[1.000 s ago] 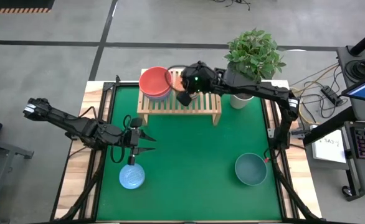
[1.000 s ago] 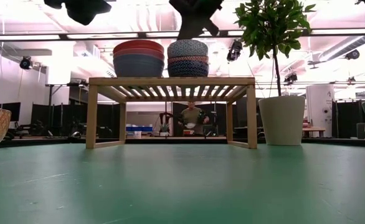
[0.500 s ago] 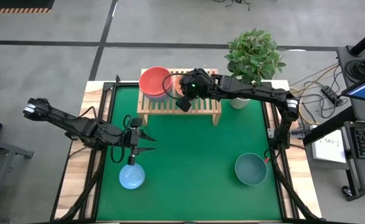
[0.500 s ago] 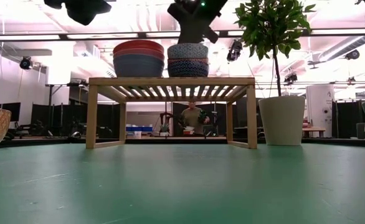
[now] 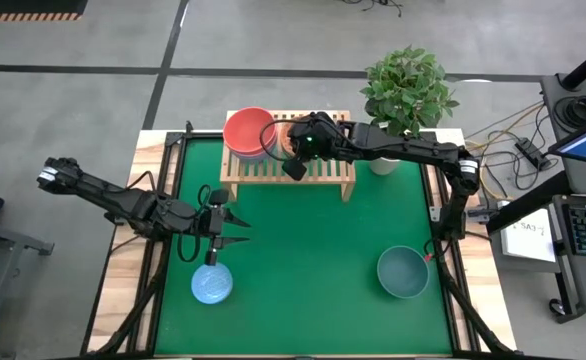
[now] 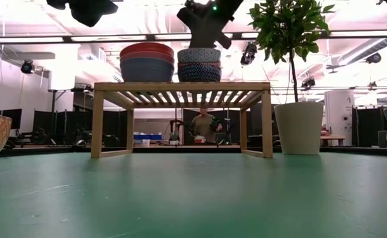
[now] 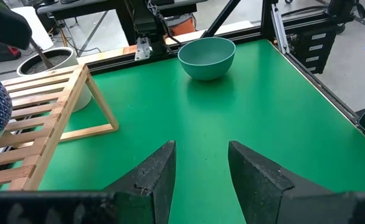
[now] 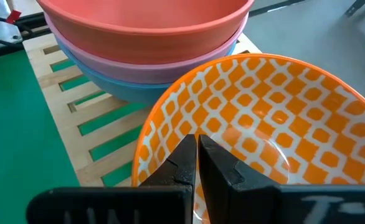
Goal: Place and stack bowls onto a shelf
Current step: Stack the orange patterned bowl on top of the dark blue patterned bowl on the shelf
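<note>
**A:** Since a sec ago, what's moved? Go L to R.

**B:** L gripper (image 5: 243, 231) hasn't shifted: hangs over the mat at table's left, fingers partly open, nothing in them. Lt-blue bowl (image 5: 212, 285) sits on the mat just nearer the front edge, not touching it. Same spot as before.

**A:** Shelf (image 5: 273, 168)?

**B:** Red stack (image 5: 248, 132) on its left half, unchanged: red on pink on blue. Right half is where the change is. R gripper (image 8: 198, 155) has come down on the orange bowl (image 8: 282, 124), & in the low view that bowl now sits lower, nested into the stack under it. No gap showing anymore.

**A:** So it's placed?

**B:** Looks seated, imo. Already let go too.

**A:** Grip?

**B:** Fingers shut on nothing, both inside the bowl. The bowl spreads out ahead of the fingertips & stands just beside the red stack; can't tell if they touch.

**A:** Rest?

**B:** Teal bowl (image 5: 403, 272) front right on the mat, well apart from both arms. So 2 bowls on the mat are left, by my count.
</note>
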Controlling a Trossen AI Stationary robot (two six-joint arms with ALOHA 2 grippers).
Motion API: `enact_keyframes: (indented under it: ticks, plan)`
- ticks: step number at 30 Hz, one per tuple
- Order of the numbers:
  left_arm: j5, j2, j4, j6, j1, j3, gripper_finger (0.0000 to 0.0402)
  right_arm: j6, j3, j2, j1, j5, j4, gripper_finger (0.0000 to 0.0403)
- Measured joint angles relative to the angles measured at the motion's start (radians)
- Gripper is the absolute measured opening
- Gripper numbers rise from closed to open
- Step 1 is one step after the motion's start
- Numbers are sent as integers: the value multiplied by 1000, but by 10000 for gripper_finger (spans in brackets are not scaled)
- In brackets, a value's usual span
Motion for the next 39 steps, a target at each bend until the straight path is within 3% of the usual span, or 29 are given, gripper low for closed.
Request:
enact_keyframes:
  ticks: [24, 28, 33, 39]
  plan:
    - [0, 0, 0, 0, 0, 0, 130, -9, -1, -8, 2, 25, 8, 9]
    - [0, 0, 1, 0, 0, 0, 130, -59, -1, -11, 2, 37, 93, 9]
    - [0, 0, 1, 0, 0, 0, 130, -169, 0, -4, -10, 137, 215, 9]
    - [0, 0, 0, 0, 0, 0, 130, -204, 0, 0, -56, 138, 277, 9]
